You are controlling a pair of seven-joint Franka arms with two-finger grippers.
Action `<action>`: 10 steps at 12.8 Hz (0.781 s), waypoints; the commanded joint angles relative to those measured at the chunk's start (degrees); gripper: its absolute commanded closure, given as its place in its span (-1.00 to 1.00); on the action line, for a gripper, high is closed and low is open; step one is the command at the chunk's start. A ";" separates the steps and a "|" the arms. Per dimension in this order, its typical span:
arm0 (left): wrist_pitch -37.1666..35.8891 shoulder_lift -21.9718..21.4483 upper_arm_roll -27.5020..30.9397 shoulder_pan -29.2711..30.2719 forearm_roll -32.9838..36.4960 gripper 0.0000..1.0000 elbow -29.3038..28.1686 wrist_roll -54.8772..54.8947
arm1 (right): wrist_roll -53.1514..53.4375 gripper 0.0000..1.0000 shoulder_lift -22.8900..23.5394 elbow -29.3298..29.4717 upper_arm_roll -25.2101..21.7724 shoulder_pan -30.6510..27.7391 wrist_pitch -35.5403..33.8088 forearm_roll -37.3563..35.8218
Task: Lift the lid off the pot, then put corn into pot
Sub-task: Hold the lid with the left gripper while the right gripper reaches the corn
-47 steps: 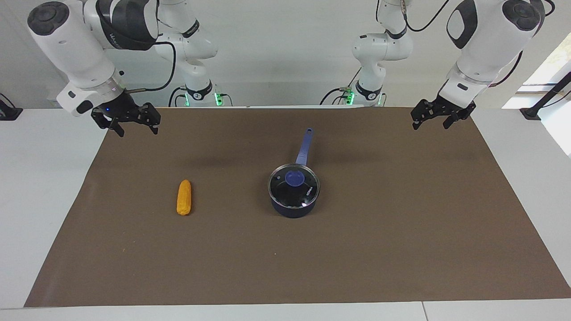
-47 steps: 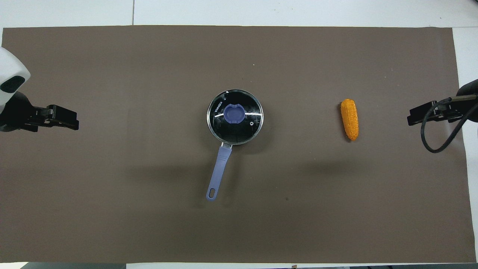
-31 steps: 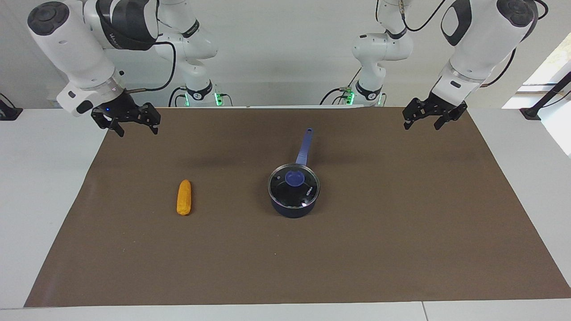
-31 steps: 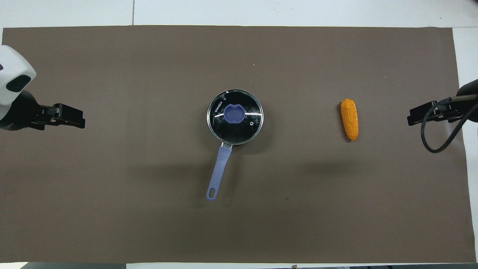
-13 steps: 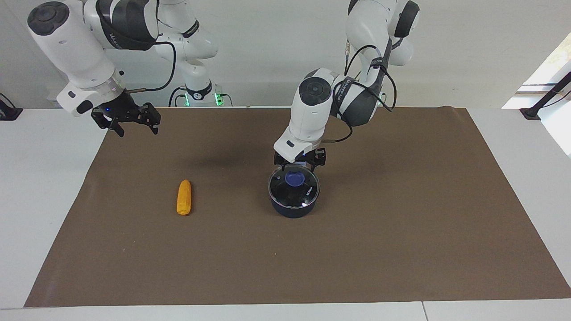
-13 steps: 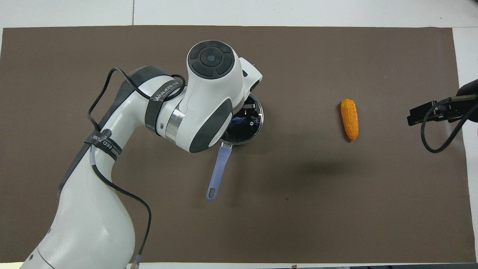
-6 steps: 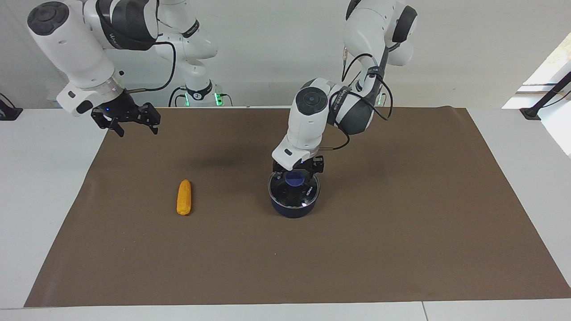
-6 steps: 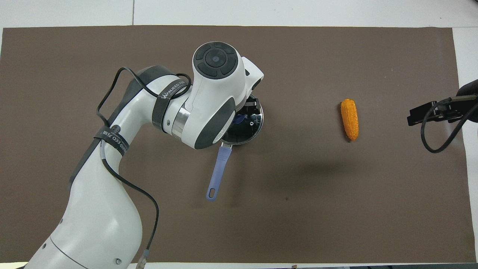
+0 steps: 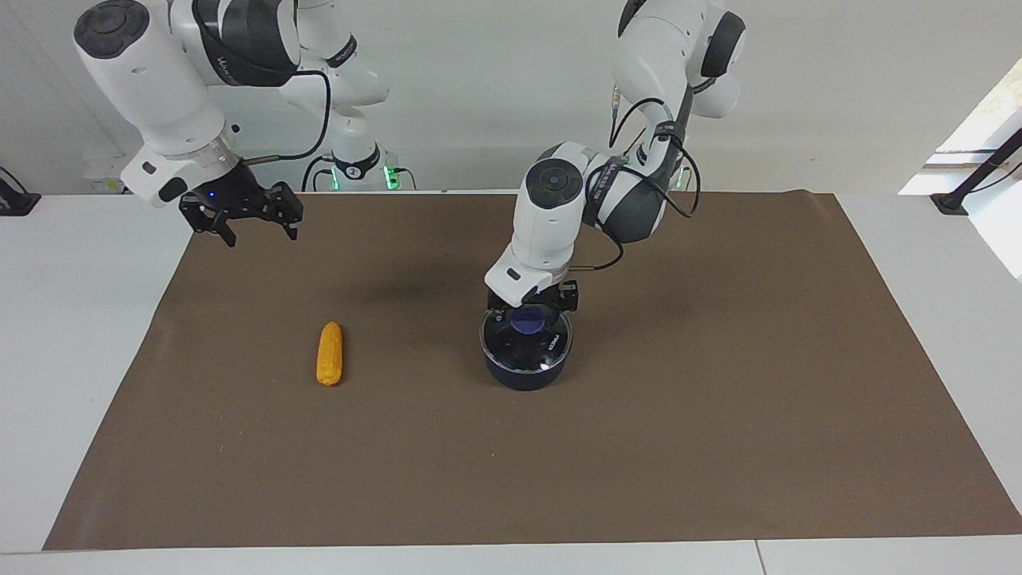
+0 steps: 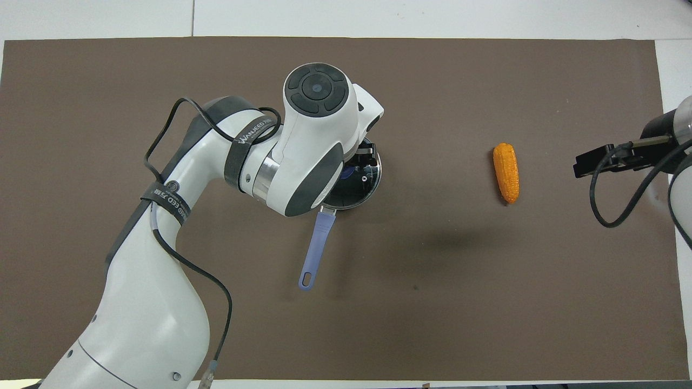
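The dark navy pot (image 9: 524,369) stands mid-mat with its glass lid (image 9: 546,343) on it, the long blue handle (image 10: 315,247) pointing toward the robots. My left gripper (image 9: 532,309) is low over the lid, open, one finger on each side of the blue knob (image 9: 527,321); I cannot tell whether it touches. From overhead the left arm covers most of the lid (image 10: 361,186). The orange-yellow corn (image 9: 329,353) (image 10: 506,173) lies on the mat toward the right arm's end. My right gripper (image 9: 262,231) (image 10: 583,165) hangs open in the air over the mat's edge, holding nothing.
A brown mat (image 9: 718,415) covers the table top, with bare white table (image 9: 72,335) around it. Nothing else lies on the mat besides the pot and the corn.
The left gripper has moved in from the mat's edge and down around the lid's knob. The right arm has shifted slightly toward the middle of the table. Pot, lid and corn have not moved.
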 commanded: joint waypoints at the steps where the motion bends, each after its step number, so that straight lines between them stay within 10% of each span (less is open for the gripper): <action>1: 1.23 0.88 0.86 -1.43 1.51 -1.00 1.04 -0.99 | -0.52 -1.00 -1.12 -1.94 0.31 0.80 4.41 0.64; 10: 2.89 0.96 0.86 -1.35 3.79 -1.00 -0.19 -0.99 | 6.08 -1.00 8.97 -12.32 0.31 3.36 32.64 0.73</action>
